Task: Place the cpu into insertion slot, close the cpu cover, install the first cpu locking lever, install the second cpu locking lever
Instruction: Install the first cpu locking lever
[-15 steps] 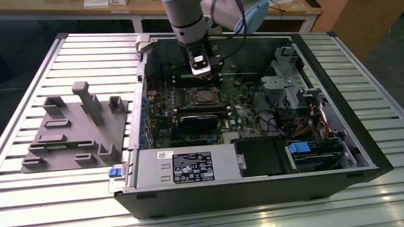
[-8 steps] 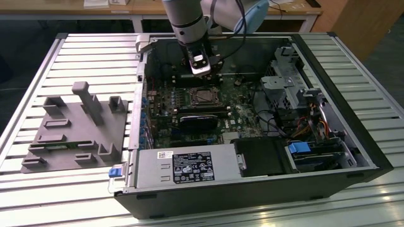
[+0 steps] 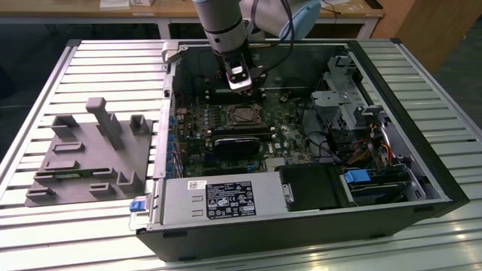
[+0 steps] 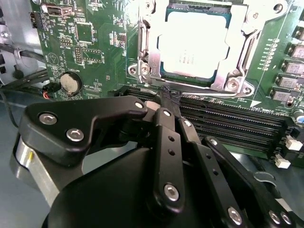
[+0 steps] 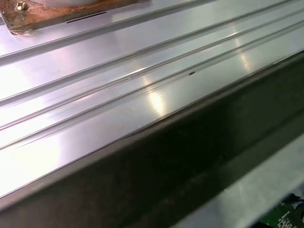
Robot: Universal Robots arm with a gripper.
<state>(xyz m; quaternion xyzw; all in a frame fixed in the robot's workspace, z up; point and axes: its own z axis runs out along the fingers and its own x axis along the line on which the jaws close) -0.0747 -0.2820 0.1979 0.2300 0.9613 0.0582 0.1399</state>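
Black linkage fills the near part of the second wrist view: the gripper tapers to a point where its fingers meet with no gap that we can see, and nothing is held between them. Just beyond the tips we see the rows of dark memory slots, and past those the insertion slot with the cpu already lying in it, its pale metal top facing up. The cpu cover appears to lie down around the chip, its silvery frame bordering the window, though we cannot tell from here whether either locking lever is engaged (the thin rods are hard to pick out against the frame).

In the exterior view the gripper hangs inside the open computer case, just above the socket on the green circuit board, with the grey power supply at the near edge of the case and a grey fixture block out on the slatted desk to the exterior view's left.

We judge the main risk to be the closed tips coming down off target: a slip toward the memory slots or onto the chip's top could scratch it or bend the frame, since a lever leaves little margin.
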